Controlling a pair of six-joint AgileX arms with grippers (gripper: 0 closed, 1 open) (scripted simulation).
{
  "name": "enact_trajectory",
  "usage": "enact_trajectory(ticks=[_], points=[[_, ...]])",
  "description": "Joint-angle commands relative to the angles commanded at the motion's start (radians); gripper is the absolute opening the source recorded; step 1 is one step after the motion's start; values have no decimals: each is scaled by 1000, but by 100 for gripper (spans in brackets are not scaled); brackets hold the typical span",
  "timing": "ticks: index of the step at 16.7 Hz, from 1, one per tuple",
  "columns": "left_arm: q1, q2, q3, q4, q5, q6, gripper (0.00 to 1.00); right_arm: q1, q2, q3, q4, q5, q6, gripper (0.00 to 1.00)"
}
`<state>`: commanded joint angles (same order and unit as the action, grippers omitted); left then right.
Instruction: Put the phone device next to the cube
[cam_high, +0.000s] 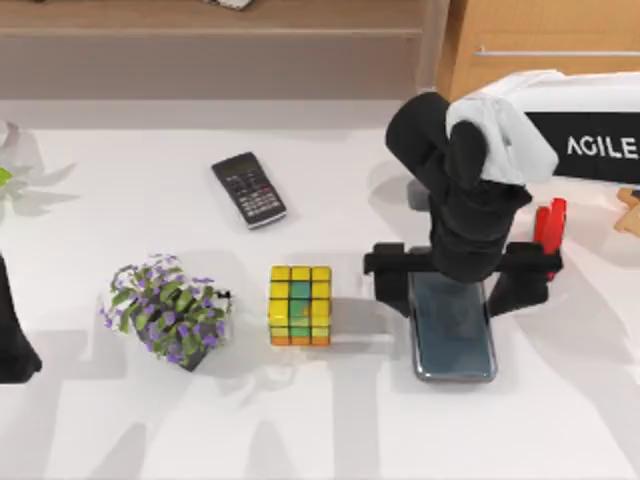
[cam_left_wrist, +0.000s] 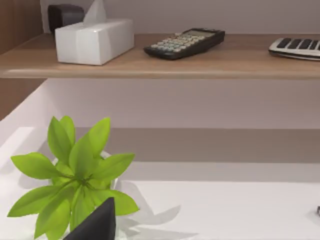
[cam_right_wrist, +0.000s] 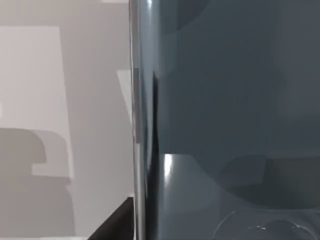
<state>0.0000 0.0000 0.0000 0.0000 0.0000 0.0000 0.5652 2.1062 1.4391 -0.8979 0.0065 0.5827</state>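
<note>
From above, the right gripper is down over the far end of the phone, which lies flat on the tabletop right of centre, its long side running toward the near edge. The fingers spread wide to either side of the phone's top end, closed on its two long sides, gripping it. The cube sits just left of it, near but not touching, a strip of bare surface between them. That reads to me as the phone still held, beside the cube, with the hand not yet opened to let go. A black calculator lies toward the far edge, well apart, and a little pot of purple flowers stands left of the cube. A red clamp-like object sits behind the right arm. The left arm is parked at the left edge.

Left wrist camera: a green leafy plant close by, and a shelf beyond with a tissue box, another calculator and a keyboard.

Right wrist camera: pressed right up to the phone's dark glass, its rounded edge against the pale tabletop. The camera is low and close because the hand is at placing height.
</note>
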Motion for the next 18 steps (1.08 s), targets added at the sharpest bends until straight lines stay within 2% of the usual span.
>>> enact_trajectory(ticks=[13, 18], points=[[0, 0, 0, 0, 0, 0, 100, 0, 0, 0, 0, 0, 0, 98], [0, 0, 0, 0, 0, 0, 100, 0, 0, 0, 0, 0, 0, 100]])
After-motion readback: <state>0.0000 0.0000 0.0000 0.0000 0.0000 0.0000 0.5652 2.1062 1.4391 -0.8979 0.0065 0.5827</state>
